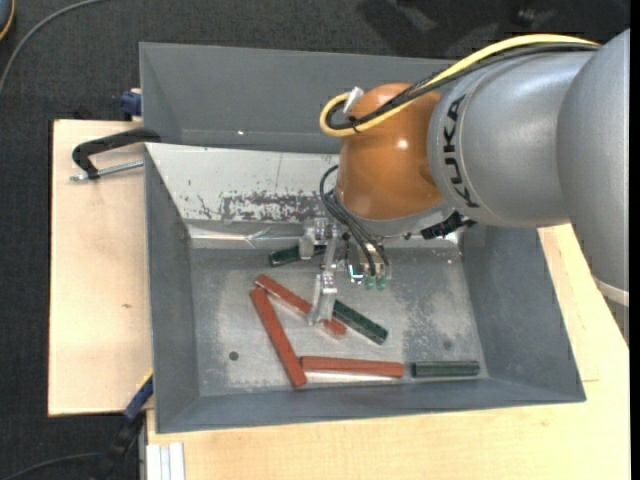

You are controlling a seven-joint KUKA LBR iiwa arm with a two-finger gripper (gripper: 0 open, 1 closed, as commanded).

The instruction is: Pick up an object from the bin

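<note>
My gripper (323,306) hangs below the orange cover at the middle of the bin. Its tip is low over the floor, where a short red stick (296,302) and a dark green stick (360,323) meet. The tip seems to touch the red stick's right end. A long red stick (278,338) lies slanted just left of it, running toward the front wall. Nothing shows in the gripper's hold.
Another red stick (352,370) lies along the front wall, with a dark green stick (445,370) to its right. A small dark green piece (283,256) rests at the back wall, left of the gripper. The arm covers the bin's back right.
</note>
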